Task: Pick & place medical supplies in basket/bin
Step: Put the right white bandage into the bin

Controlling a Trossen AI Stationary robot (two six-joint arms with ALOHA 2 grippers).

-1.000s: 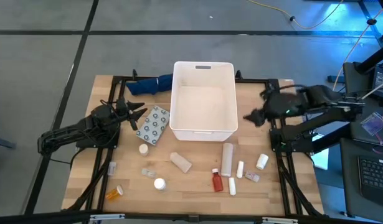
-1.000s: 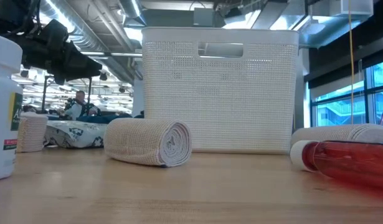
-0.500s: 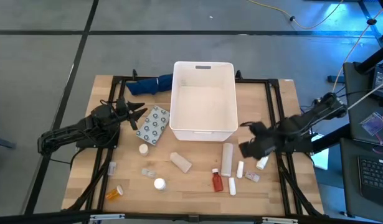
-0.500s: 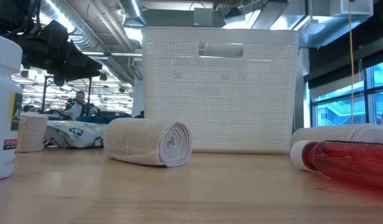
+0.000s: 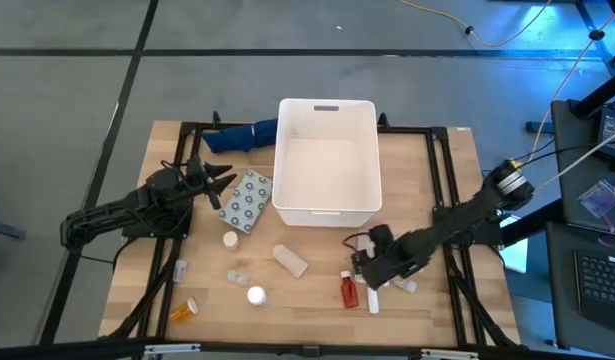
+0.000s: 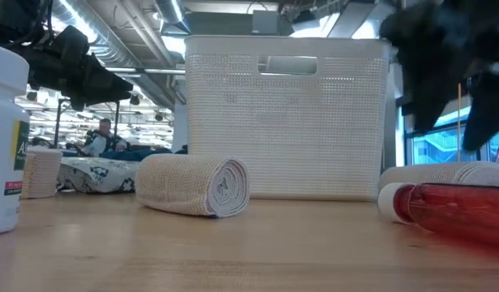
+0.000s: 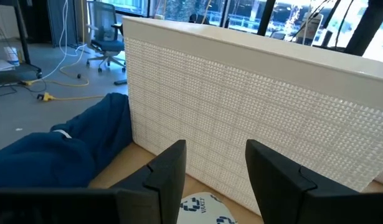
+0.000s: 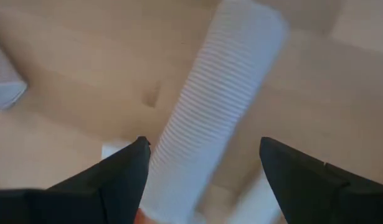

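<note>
Fingers (image 8: 203,168) of right gripper apart over one long roll (image 8: 210,118); left fingers (image 7: 210,168) apart, empty.

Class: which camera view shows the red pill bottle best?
The low view: the red pill bottle lies on its side close to the lens, though cut off by the picture's edge. The high view shows it whole but tiny, beside the right gripper. Neither wrist view clearly shows it.

table (image 5: 437,170): wood | on it: white bin (image 5: 327,160), blue cloth (image 5: 242,136), printed soft pk (image 5: 245,200), rolls, bottles
</note>
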